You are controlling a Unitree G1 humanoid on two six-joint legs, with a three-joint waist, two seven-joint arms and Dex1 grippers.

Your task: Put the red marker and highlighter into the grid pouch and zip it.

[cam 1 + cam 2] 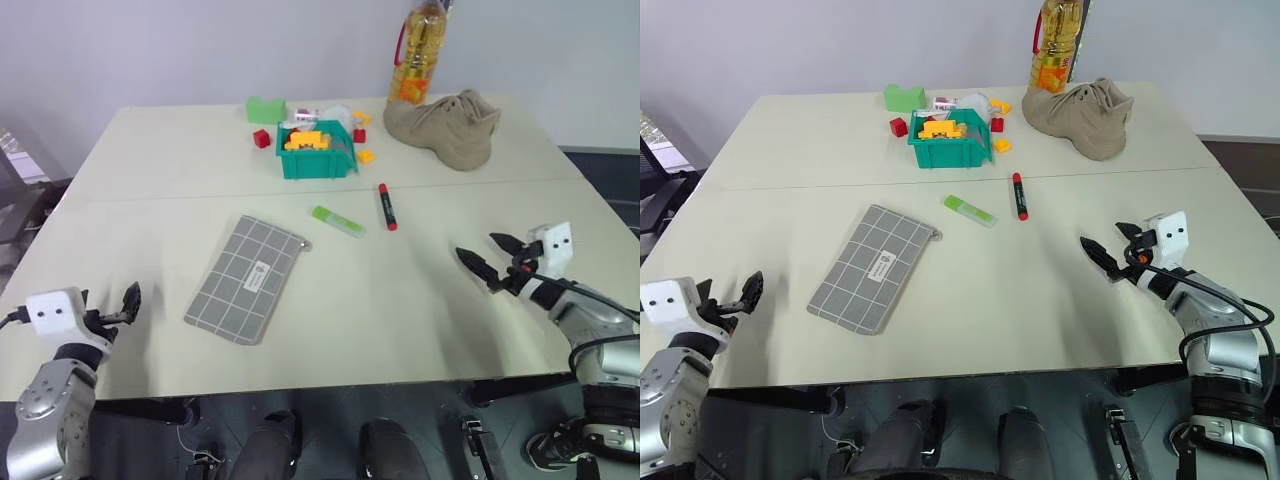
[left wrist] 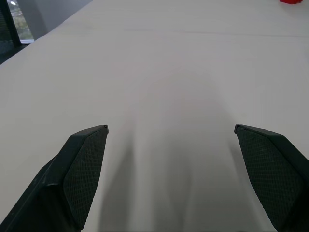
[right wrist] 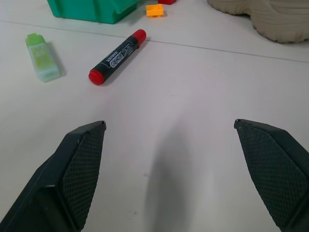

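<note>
The grid pouch (image 1: 246, 278), grey with white lines and a small white label, lies flat left of the table's centre. Its zipper pull sits at the far right corner. The lime-green highlighter (image 1: 337, 221) lies just beyond that corner. Right of it is the red marker (image 1: 386, 206), pointing away from me; in the right wrist view the red marker (image 3: 117, 56) and highlighter (image 3: 43, 63) lie ahead of the fingers. My right gripper (image 1: 477, 246) hovers open near the right side, aimed toward the pens and apart from them. My left gripper (image 1: 118, 308) is open over the near left corner, holding nothing.
A green bin (image 1: 317, 155) of toy blocks stands at the back centre, with loose red, orange and green blocks around it. A tan shoe (image 1: 445, 125) and a bottle of yellow liquid (image 1: 418, 55) stand at the back right. The table's front edge (image 1: 300, 385) is close to both arms.
</note>
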